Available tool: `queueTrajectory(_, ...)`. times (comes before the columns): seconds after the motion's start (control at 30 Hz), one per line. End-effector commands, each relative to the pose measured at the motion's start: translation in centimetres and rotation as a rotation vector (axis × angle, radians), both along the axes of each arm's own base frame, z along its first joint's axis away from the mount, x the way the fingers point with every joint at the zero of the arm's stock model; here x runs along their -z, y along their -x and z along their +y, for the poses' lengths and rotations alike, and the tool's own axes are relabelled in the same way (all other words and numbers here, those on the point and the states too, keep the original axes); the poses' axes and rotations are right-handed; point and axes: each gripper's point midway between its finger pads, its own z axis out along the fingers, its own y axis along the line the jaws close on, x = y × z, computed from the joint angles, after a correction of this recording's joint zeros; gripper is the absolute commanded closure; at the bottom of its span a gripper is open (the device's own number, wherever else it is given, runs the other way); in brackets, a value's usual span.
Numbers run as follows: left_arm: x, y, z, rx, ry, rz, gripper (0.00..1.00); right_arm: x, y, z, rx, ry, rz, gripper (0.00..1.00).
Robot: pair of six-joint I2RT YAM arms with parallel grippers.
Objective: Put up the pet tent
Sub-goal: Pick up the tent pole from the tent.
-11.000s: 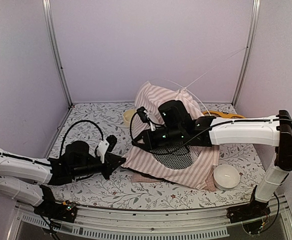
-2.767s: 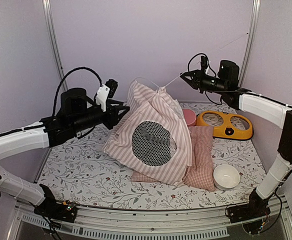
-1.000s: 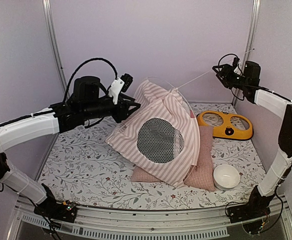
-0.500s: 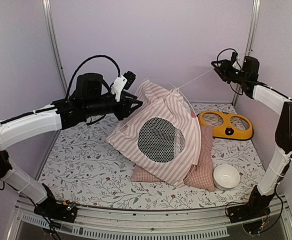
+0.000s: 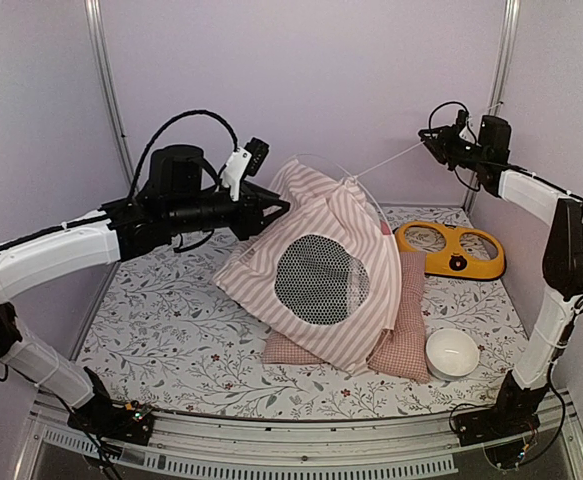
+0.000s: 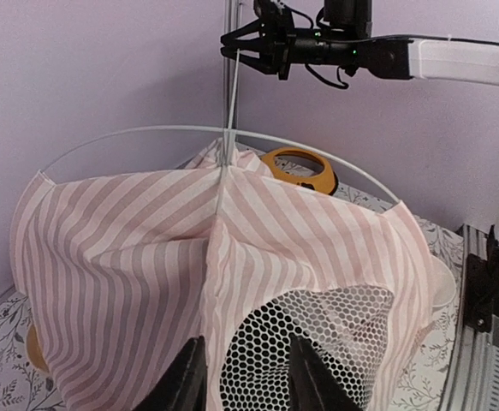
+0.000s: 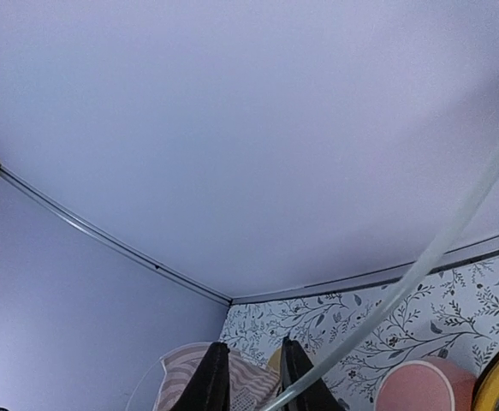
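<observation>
The pet tent sat in the middle of the tabletop, only half raised. It leaned over with its black mesh window facing up and its lower edge lying across a pink checked cushion. One thin white pole curved in a hoop over the striped cloth. A second, straight pole ran from the tent's peak up and away to the right.

The left end effector was at the tent's upper left edge, its fingers partly closed and empty, close to the striped cloth but not holding it. The right end effector was high near the back right corner, its fingers drawn close around the far stretch of the straight pole. I could not tell whether they had actually clamped it.

It looked to me like the frame-raising step, with the cloth free on one side and the loose pole being taken on the other. I judged that the next move called for a firm pinch on that pole. The pole would then need a slow, guided bend so the tent could stand, with the left side kept steady so the cloth did not slip.

The tabletop had a white cover printed with small flowers and leaves. A yellow double feeder lay behind the cushion and a white bowl in front of it. Plain lilac walls closed the space in, with metal uprights at the corners
</observation>
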Motion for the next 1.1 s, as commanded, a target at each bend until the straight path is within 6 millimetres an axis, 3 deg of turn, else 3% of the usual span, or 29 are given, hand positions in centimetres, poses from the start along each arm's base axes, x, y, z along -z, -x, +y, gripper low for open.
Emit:
queueTrajectory(0.0,-0.8,1.4,-0.8,-0.008,0.110,0.095,0.66,-1.8,0.1,0.4,-0.027,-0.023,-0.039,0.86)
queueTrajectory(0.13,-0.8,1.4,-1.8,-0.034,0.206,0.218,0.68,-2.9,1.0,1.3,-0.050,-0.036,-0.053,1.00)
queueTrajectory(0.37,-0.8,0.9,-2.9,-0.080,0.285,0.373,0.68,-6.7,5.4,4.2,-0.059,-0.075,-0.142,1.00)
queueTrajectory(0.57,-0.3,0.0,-1.6,-0.150,0.150,0.291,0.67,-8.8,8.7,7.1,-0.100,-0.120,-0.178,1.00)
queueTrajectory(0.83,-1.2,0.6,0.6,-0.135,-0.055,0.088,0.67,-9.9,11.1,10.2,-0.166,-0.136,-0.196,1.00)
queueTrajectory(1.07,0.9,-0.2,0.8,-0.118,-0.175,0.026,0.66,-10.5,12.2,12.1,-0.206,-0.140,-0.210,1.00)
